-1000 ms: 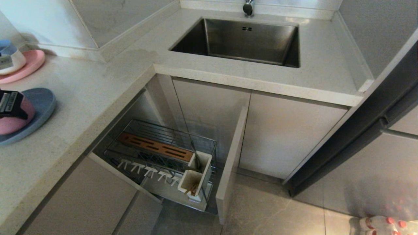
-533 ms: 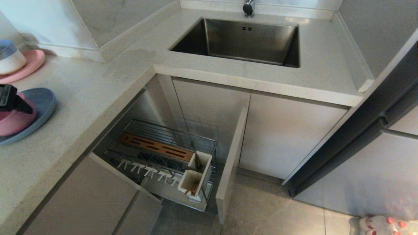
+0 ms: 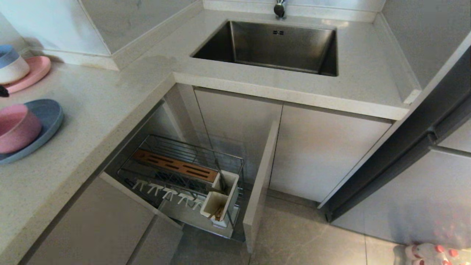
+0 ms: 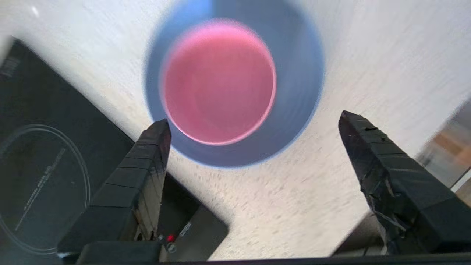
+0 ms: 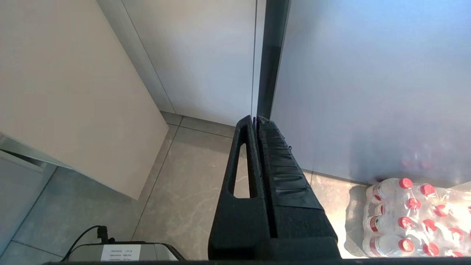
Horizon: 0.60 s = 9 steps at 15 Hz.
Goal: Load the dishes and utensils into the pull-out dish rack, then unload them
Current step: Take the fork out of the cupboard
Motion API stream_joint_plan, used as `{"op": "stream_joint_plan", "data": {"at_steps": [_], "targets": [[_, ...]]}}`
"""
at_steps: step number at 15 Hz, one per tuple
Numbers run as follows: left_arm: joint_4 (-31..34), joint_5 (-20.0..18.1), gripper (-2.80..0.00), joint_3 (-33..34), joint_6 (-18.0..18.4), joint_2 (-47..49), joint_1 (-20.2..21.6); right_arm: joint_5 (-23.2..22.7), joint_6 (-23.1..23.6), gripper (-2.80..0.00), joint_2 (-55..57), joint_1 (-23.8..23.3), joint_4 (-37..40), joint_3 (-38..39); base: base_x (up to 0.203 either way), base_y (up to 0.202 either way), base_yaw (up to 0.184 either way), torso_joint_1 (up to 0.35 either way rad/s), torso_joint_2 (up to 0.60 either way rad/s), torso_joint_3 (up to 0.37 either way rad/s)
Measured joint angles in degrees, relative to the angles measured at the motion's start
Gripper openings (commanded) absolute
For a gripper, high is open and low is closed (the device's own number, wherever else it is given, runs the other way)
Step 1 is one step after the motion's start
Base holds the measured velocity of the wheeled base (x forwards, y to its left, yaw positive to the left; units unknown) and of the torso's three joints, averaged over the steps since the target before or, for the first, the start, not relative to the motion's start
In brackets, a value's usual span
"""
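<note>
My left pincer (image 4: 254,121) hangs spread and empty above the bowl (image 4: 219,81) nested in the plate (image 4: 294,121) near the tabletop's edge; a careless grip could drag both off.

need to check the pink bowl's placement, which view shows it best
The left wrist view: the pink bowl shows whole from above, sitting on the blue plate. The head view cuts it at the edge; the right wrist view misses it.

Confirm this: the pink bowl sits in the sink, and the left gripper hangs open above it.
Not the sink, which shows nothing in it in the head view. The pink bowl sits on the blue plate on the counter, as the head view and left wrist view show. The rest holds: the left gripper hangs open above it.
</note>
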<state>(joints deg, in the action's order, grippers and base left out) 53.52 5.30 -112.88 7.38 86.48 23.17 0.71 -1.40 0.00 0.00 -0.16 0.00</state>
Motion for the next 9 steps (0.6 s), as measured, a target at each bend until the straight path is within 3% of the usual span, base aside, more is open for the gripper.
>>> {"op": "stream_joint_plan", "data": {"at_steps": [2, 3, 6, 9], "targets": [[-3.27, -0.04, 0.0, 1.17, -4.12, -3.88, -0.5, 0.0, 0.0, -2.8, 0.0, 0.0, 0.0, 0.0, 0.0, 0.0, 0.0, 0.0, 0.0, 0.0], [-4.38, -0.07, -2.8, 2.16, -6.5, -6.06, -1.08, -0.02, 0.0, -2.8, 0.0, 0.0, 0.0, 0.0, 0.0, 0.0, 0.0, 0.0, 0.0, 0.0], [-5.44, -0.23, -2.8, 6.67, -10.65, -13.11, -4.77, -0.02, 0.0, -2.8, 0.0, 0.0, 0.0, 0.0, 0.0, 0.0, 0.0, 0.0, 0.0, 0.0], [-6.11, -0.12, -2.8, 11.04, -16.21, -20.23, -13.28, 0.0, 0.0, -2.8, 0.0, 0.0, 0.0, 0.0, 0.0, 0.0, 0.0, 0.0, 0.0, 0.0]]}}
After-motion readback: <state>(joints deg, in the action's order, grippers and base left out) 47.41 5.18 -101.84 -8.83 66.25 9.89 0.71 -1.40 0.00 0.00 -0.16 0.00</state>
